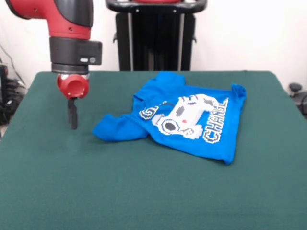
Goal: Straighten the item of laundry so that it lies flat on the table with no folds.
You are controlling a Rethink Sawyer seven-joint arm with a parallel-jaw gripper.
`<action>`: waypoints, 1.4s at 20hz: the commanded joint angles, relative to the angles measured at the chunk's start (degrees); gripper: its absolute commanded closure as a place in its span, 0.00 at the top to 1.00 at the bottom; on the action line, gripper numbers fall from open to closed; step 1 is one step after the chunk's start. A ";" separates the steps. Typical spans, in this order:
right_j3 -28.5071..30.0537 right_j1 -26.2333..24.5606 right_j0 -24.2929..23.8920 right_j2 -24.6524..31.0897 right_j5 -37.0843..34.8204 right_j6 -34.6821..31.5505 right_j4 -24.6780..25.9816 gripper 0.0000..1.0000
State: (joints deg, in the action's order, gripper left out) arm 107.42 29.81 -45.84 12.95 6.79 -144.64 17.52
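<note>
The blue T-shirt (192, 117) lies right of the middle of the green table (144, 191). It is turned at an angle and rumpled. Its left part is bunched into a fold (120, 128), and its top edge and right corner are turned over. The white controller print and the letters "G" and "CHANGE" show; the rest of the lettering is hidden in folds. My gripper (73, 122) hangs at a slant from the red wrist (73, 85), left of the shirt and apart from it, low over the cloth. Its fingers are together and hold nothing.
The black pedestal (156, 38) stands behind the table's far edge. Cables and dark gear show beyond the left edge (7, 91), and a dark object beyond the right edge (296, 90). Bare green cloth spreads in front of the shirt and left of it.
</note>
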 commanded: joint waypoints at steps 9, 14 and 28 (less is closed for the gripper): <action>6.38 -5.12 -6.18 20.45 -7.30 2.10 7.86 1.00; 5.92 -6.33 -7.27 21.79 -6.93 2.35 9.84 1.00; 4.27 -6.47 -4.18 16.83 -12.68 2.53 9.10 1.00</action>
State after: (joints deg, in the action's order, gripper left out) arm 111.04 25.49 -54.09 28.21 3.59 -144.64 25.68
